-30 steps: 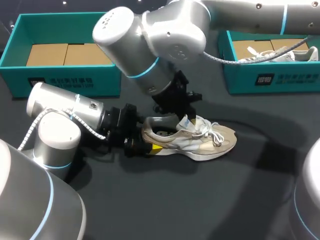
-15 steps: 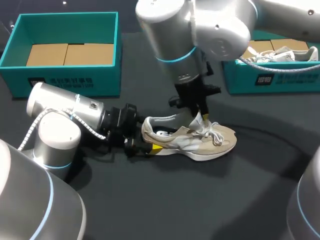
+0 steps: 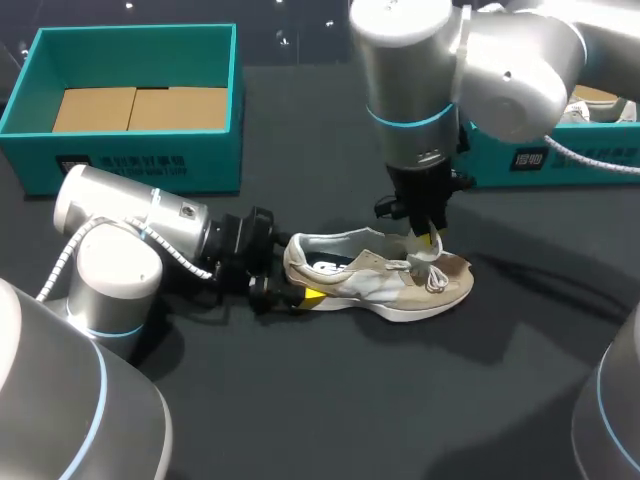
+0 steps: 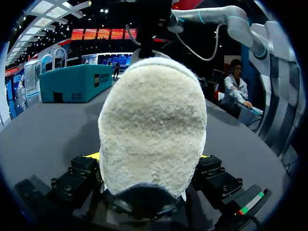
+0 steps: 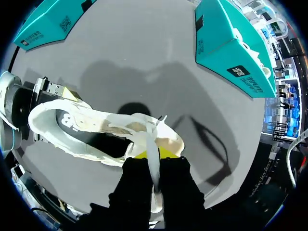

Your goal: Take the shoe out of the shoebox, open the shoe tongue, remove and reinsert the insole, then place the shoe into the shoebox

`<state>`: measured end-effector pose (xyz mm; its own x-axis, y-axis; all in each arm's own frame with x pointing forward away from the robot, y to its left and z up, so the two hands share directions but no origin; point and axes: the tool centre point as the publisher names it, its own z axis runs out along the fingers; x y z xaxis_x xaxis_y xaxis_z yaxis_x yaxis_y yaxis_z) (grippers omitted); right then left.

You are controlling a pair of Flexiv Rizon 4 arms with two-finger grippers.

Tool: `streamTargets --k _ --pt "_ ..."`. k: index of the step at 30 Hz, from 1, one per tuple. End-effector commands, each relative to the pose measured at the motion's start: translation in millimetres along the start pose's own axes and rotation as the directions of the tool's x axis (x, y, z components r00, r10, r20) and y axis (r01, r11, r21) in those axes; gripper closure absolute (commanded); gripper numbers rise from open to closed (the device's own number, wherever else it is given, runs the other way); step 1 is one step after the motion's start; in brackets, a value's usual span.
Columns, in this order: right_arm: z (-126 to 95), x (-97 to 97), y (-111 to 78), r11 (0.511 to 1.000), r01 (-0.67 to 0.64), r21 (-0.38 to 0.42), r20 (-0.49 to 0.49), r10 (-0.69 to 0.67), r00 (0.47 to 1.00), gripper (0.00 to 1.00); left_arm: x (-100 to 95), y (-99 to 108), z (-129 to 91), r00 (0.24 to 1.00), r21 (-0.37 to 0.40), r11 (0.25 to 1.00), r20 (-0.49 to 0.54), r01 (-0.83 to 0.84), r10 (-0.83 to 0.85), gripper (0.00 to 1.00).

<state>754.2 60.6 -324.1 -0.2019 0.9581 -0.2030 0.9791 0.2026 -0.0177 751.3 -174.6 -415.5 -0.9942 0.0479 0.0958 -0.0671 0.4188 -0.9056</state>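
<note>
- The shoe [image 3: 385,285] stands on its sole on the dark bench [image 3: 330,400]. It is a beige and white trainer.
- The left tool [image 3: 288,282] lies low at the shoe's heel. It is pinching the heel from 2 sides.
- In the left wrist view the fuzzy heel [image 4: 153,130] fills the gap between the tool's 2 fingers. A yellow tip [image 4: 92,155] shows at each side of it.
- The right tool [image 3: 428,240] hangs straight down over the shoe's laced front. It is pressed together on the tongue [image 3: 416,256].
- In the right wrist view the white tongue [image 5: 148,140] rises as a narrow strip from the shoe's opening. It runs up between the 2 yellow tips [image 5: 140,155].
- The shoe's opening [image 5: 96,139] behind the tongue is wide and dark inside.
- White laces [image 3: 436,276] lie loose across the shoe's front, just beside the tongue.
- A teal shoebox [image 3: 130,165] sits well behind the shoe's heel end, with brown card [image 3: 135,108] inside.
- A second teal shoebox [image 3: 560,158] sits behind the shoe's toe end. It is partly hidden by the right arm [image 3: 470,60].
</note>
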Motion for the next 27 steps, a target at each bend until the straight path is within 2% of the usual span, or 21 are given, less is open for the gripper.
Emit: streamTargets --k 1,6,7,8,13,14,15,16,21,27 --pt "18 -13.3 -4.0 1.0 -0.006 -0.011 -0.182 0.004 0.983 1.0 0.9 3 3 1.0 -0.002 1.0 0.0 0.0 0.0 1.0" --pt "33 -24.7 -4.2 1.0 -0.029 -0.012 -0.158 0.027 0.987 0.98 0.9 3 3 1.0 -0.002 1.0 0.0 0.0 0.0 1.0" --pt "36 -27.5 -4.0 0.999 -0.049 -0.005 -0.151 0.047 0.987 0.84 0.9 3 3 1.0 -0.002 1.0 0.0 0.0 0.0 1.0" --pt "38 -30.0 -3.8 0.998 -0.061 0.002 -0.137 0.06 0.989 0.76 0.9 3 3 1.0 -0.002 1.0 0.0 0.0 0.0 1.0" --pt "44 -42.6 -3.9 0.991 -0.13 0.015 -0.083 0.131 0.988 0.55 0.9 3 3 1.0 -0.002 1.0 0.0 0.0 0.0 1.0" --pt "45 -45.5 -4.0 0.989 -0.144 0.015 -0.072 0.145 0.987 0.45 0.9 3 3 1.0 -0.002 1.0 0.0 0.0 0.0 1.0" --pt "45 -48.2 -3.9 0.988 -0.154 0.017 -0.057 0.155 0.986 0.25 0.9 3 3 1.0 -0.002 1.0 0.0 0.0 0.0 1.0" --pt "46 -51.5 -3.6 0.986 -0.168 0.019 -0.043 0.169 0.985 0.2 0.9 3 3 1.0 -0.002 1.0 0.0 0.0 0.0 1.0" --pt "41 -63.2 -3.4 0.981 -0.193 0.02 0.006 0.193 0.981 0.2 0.9 3 3 1.0 -0.002 1.0 0.0 0.0 0.0 1.0" --pt "3 -68.2 -3.5 0.984 -0.179 -0.017 0.037 0.18 0.983 0.23 0.9 3 3 1.0 -0.002 1.0 0.0 0.0 0.0 1.0"
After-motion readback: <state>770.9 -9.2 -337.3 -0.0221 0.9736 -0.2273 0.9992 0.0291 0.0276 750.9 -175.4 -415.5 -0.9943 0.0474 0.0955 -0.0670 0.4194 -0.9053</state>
